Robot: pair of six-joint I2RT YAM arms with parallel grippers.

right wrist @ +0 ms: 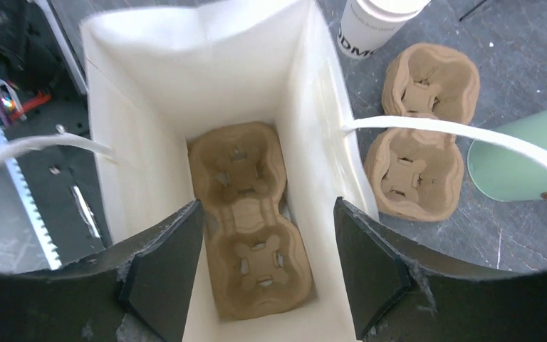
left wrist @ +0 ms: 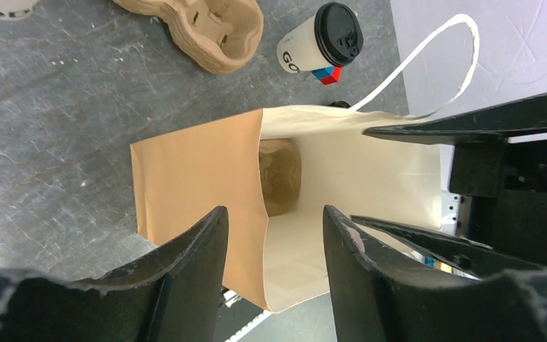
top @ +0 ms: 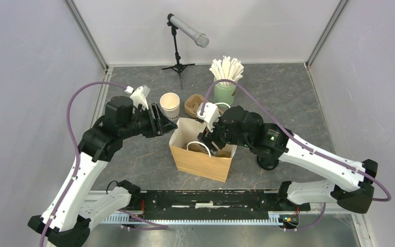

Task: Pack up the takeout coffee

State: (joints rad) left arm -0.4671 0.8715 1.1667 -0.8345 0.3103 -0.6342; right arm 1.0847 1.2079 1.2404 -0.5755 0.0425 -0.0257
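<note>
Bag (left wrist: 199, 178) stands open, tray (right wrist: 246, 206) seated inside; coffee (left wrist: 320, 39) sits outside on the table (left wrist: 57, 107), upper right of the left wrist view. Your left gripper (left wrist: 273, 211) straddles the bag wall, jaws spread; right gripper (right wrist: 267, 203) hovers over the mouth, spread too. Next, likely: fetch that coffee upright.

We get bright, even light with only soft shadows; in the wrist views the near fingers (left wrist: 185, 285) blur, and the bag (right wrist: 149, 57) lining glares pale.
</note>
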